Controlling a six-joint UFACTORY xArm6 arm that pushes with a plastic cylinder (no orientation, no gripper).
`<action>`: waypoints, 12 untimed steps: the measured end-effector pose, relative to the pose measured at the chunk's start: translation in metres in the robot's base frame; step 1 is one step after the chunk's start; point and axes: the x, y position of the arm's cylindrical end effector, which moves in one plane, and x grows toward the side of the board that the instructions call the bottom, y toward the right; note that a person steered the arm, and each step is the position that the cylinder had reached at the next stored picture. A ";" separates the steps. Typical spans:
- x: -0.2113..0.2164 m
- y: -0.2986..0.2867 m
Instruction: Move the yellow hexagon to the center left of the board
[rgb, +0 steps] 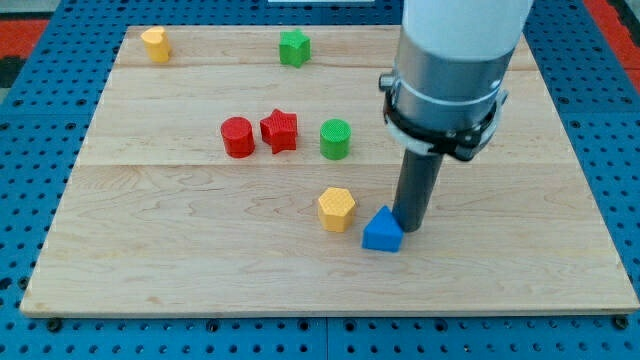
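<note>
The yellow hexagon (337, 208) lies on the wooden board (180, 250) a little below the board's middle. My tip (411, 228) stands to the hexagon's right, touching or nearly touching the right side of a blue triangular block (382, 231). The blue block lies between my tip and the hexagon, just apart from the hexagon's lower right.
A red cylinder (238, 137), a red star (280, 130) and a green cylinder (335, 139) stand in a row above the hexagon. A green star (294, 47) is at the view's top middle. A yellow block (155, 43) is at the top left corner.
</note>
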 end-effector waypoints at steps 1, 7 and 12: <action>-0.001 -0.055; -0.072 -0.273; -0.063 -0.275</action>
